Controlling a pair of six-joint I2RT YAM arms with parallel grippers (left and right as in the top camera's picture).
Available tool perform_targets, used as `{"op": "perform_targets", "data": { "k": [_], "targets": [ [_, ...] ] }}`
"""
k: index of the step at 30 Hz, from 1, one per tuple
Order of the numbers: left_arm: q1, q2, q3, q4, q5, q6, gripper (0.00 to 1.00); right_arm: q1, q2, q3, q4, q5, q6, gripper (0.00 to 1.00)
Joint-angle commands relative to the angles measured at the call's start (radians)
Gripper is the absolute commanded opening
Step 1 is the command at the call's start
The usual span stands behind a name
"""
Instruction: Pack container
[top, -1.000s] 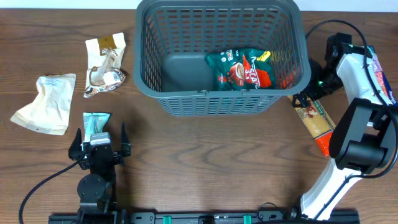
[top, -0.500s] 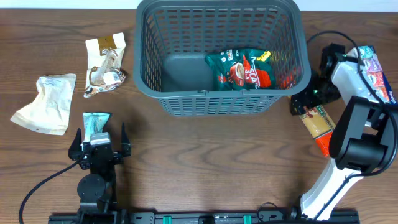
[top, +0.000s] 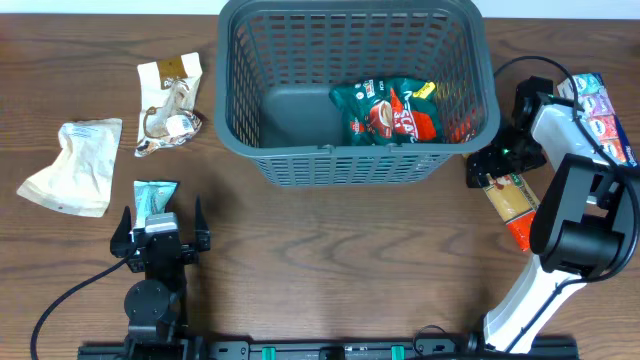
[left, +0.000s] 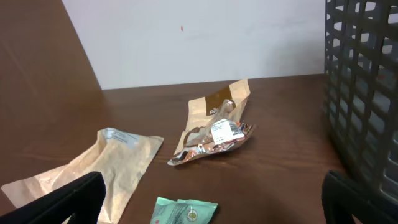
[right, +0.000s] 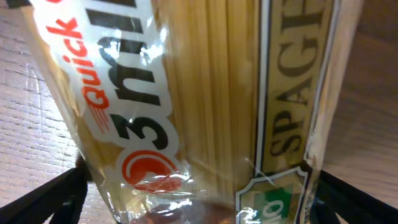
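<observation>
Container (top: 350, 165) stands upright at 12 o'clock on the table (top: 330, 260), with a green snack packet (top: 385, 112) inside toward its 3 o'clock wall. Right gripper (top: 487, 168) is at the container's 4 o'clock, fingers (right: 37, 199) spread either side of a spaghetti packet (right: 205, 93). Left gripper (top: 160, 228) is at 8 o'clock, jaws spread, with a teal packet (top: 155, 197) just ahead.

The container's right wall (top: 484, 100) and the spaghetti packet (top: 512, 200) closely hemmed the right gripper (top: 488, 168). Inside, a green snack bag (top: 392, 112) filled the right half, leaving the left floor open; bare table (top: 330, 260) lay wide before the container's front.
</observation>
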Motion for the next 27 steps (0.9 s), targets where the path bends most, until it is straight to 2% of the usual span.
{"op": "perform_targets", "data": {
  "k": [1, 12, 18, 21, 23, 24, 25, 26, 27],
  "targets": [
    [0.005, -0.006, -0.030, -0.018, -0.018, 0.005, 0.99, -0.022, 0.011, -0.008, -0.003, -0.004, 0.019, 0.94],
    [0.005, -0.006, -0.030, -0.018, -0.018, 0.005, 0.99, -0.022, 0.011, -0.008, -0.008, 0.037, 0.004, 0.91],
    [0.005, -0.006, -0.030, -0.018, -0.018, 0.005, 0.99, -0.022, 0.011, -0.008, -0.004, 0.020, 0.005, 0.78],
    [0.005, -0.006, -0.030, -0.018, -0.018, 0.005, 0.99, -0.022, 0.011, -0.008, 0.002, 0.003, 0.005, 0.63],
    [0.005, -0.006, -0.030, -0.018, -0.018, 0.005, 0.98, -0.022, 0.010, -0.008, 0.007, -0.004, 0.006, 0.47],
    [0.005, -0.006, -0.030, -0.018, -0.018, 0.005, 0.99, -0.022, 0.011, -0.008, 0.010, -0.010, 0.011, 0.36],
    [0.005, -0.006, -0.030, -0.018, -0.018, 0.005, 0.99, -0.022, 0.011, -0.008, 0.011, -0.013, 0.013, 0.20],
    [0.005, -0.006, -0.030, -0.018, -0.018, 0.005, 0.99, -0.022, 0.010, -0.008, 0.012, -0.020, 0.013, 0.11],
    [0.005, -0.006, -0.030, -0.018, -0.018, 0.005, 0.99, -0.022, 0.010, -0.008, 0.012, -0.025, 0.013, 0.09]
  ]
}}
